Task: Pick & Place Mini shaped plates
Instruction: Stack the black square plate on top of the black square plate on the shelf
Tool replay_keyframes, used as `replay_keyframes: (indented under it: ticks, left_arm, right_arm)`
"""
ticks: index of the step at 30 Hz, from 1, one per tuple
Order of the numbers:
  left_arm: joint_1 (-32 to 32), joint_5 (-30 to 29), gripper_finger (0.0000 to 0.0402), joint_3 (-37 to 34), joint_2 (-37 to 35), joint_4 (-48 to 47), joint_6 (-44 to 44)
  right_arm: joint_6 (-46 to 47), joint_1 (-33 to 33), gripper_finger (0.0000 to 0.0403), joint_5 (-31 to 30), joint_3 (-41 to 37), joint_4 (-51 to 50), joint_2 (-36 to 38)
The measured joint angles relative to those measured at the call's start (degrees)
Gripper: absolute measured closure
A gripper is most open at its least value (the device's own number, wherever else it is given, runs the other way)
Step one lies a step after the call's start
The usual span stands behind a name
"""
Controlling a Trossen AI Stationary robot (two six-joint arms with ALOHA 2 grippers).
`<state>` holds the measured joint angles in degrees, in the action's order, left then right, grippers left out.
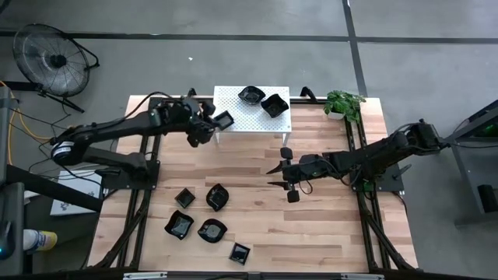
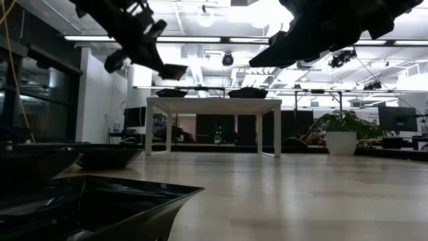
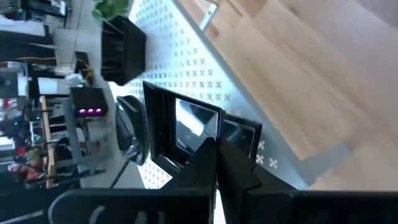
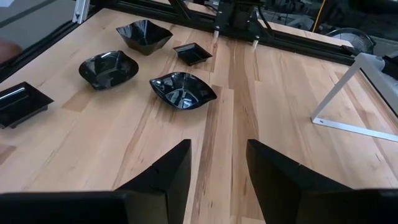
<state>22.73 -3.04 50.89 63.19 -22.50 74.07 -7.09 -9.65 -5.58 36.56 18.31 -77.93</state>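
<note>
glossy black plates (image 4: 183, 90), white perforated stand (image 1: 233, 109), pale wood table (image 1: 327, 218)

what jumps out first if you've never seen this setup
Most striking is the left gripper shut on a small square black plate, held at the left end of the white perforated stand, where two black plates already sit. Next, five more black plates lie scattered on the near-left part of the wooden table. The right gripper hangs open over mid-table, holding nothing.

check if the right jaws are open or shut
Open: the right gripper shows a clear gap of bare table between its jaws, holding nothing, above the wooden table.
</note>
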Motion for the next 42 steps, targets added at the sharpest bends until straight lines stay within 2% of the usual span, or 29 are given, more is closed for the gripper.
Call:
replay_keyframes:
  ticks: [2,9,42]
  left_arm:
    - [1.31,0.91,0.0401,0.00,1.29,0.40,0.96]
    - [3.97,-1.34,0.0401,0.00,3.59,2.08,3.22]
    - [3.88,-0.52,0.0401,-0.02,3.57,-0.39,3.04]
  right_arm:
    - [0.00,0.00,0.0253,0.00,0.00,-0.02,0.00]
    - [-0.44,0.00,0.0253,0.00,0.00,-0.04,-0.02]
    - [0.70,-0.04,0.0253,0.17,0.00,-0.11,-0.04]
